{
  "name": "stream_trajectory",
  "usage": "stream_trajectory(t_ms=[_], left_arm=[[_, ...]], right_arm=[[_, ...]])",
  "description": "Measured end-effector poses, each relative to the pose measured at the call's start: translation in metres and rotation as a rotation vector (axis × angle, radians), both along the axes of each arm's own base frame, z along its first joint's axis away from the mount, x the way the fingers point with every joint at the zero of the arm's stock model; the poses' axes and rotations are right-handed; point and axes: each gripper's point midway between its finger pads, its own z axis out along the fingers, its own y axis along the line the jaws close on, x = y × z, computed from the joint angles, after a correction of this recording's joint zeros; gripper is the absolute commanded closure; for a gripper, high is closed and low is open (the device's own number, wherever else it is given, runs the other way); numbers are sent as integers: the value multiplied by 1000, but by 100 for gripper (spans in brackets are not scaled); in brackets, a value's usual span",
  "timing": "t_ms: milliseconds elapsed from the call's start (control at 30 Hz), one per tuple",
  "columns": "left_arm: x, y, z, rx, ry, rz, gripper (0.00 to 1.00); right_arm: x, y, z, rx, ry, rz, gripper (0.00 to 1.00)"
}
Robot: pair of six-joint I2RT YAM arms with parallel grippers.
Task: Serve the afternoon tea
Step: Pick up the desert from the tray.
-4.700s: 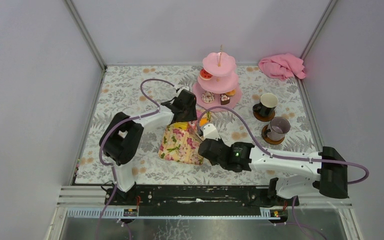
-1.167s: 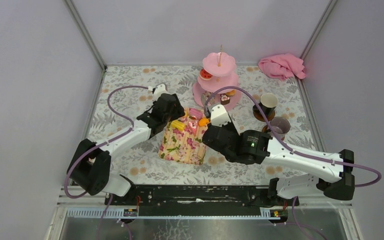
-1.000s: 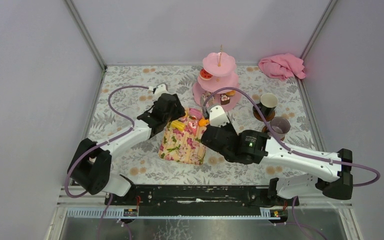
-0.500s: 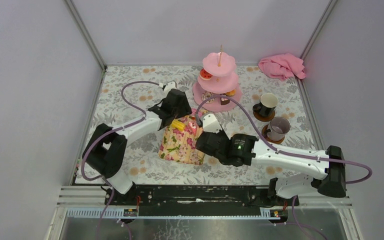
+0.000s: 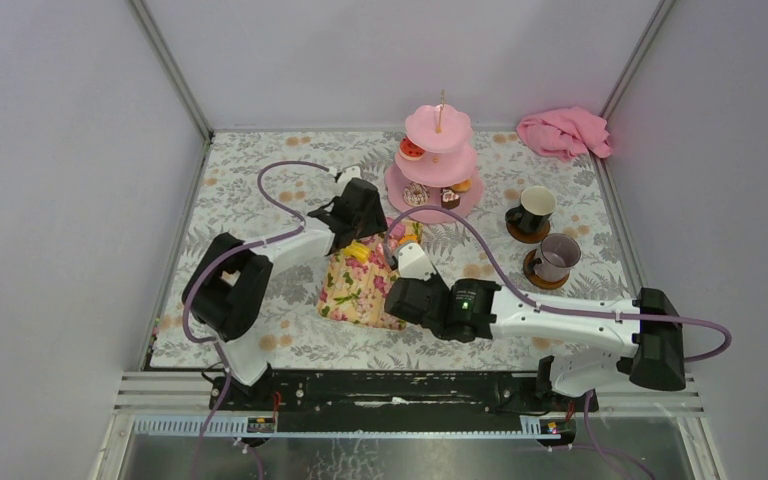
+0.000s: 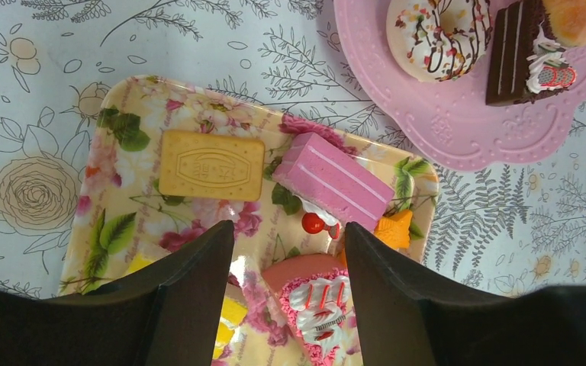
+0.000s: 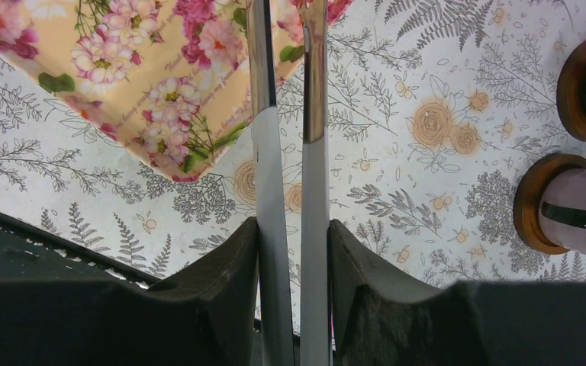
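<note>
Hovering over the tray (image 6: pixel 122 206) with left gripper (image 6: pixel 286 229) half-open, empty; clamping tongs (image 7: pixel 263 137) in right gripper (image 7: pixel 291 225) beside its near corner. Likely light, stiff: pinch long sides of pink cake (image 6: pixel 334 181).

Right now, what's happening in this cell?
Tea service under way. The left end effector hovers open over the floral tray, by the pink cake slice. The right end effector grips metal tongs along the tray's right edge. The pink stand already carries several cakes; the black mug and grey mug sit on coasters.
</note>
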Motion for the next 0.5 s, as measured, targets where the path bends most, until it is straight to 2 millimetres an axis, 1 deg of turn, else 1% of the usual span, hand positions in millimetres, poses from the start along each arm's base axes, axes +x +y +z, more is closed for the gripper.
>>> stream_trajectory(t_ms=[200,500], left_arm=[[1,-2,-6,8,10,-14,39],[1,-5,-5,6,4,-36,42]], right_arm=[[-1,2,-7,-10,6,-2,76],[-6,3,-12,-10,17,4,75]])
